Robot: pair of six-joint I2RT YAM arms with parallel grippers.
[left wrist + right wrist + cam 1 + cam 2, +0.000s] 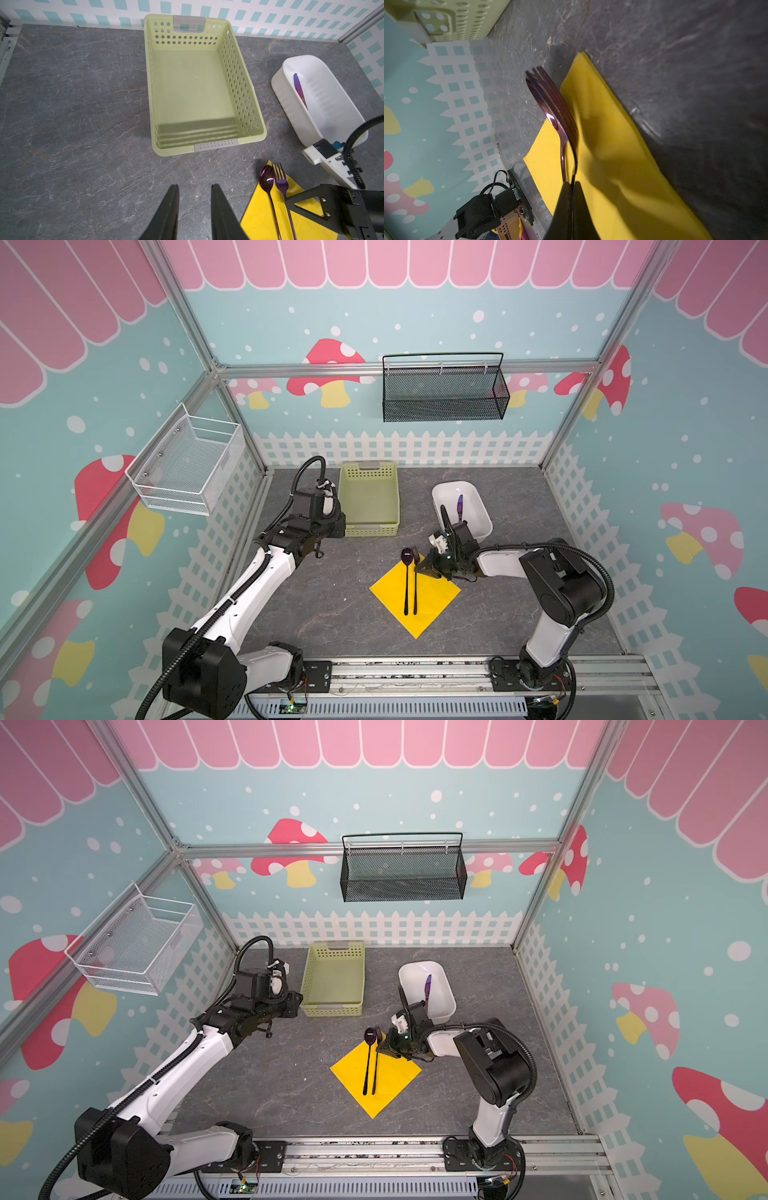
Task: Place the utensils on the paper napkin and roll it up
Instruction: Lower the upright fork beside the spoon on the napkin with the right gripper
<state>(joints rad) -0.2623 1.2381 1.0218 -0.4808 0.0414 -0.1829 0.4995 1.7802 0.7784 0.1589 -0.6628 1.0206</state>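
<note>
The yellow paper napkin lies flat as a diamond in the middle of the table. A spoon and a fork rest side by side on it, their heads past its far corner. My right gripper is shut on the fork's thin handle just below the head. A purple-blue piece lies in the white tub. My left gripper hovers open and holds nothing, over bare table to the left of the napkin.
A pale green perforated basket stands at the back of the table, between my left arm and the white tub. A white wire basket hangs on the left wall. A black mesh basket hangs on the back wall.
</note>
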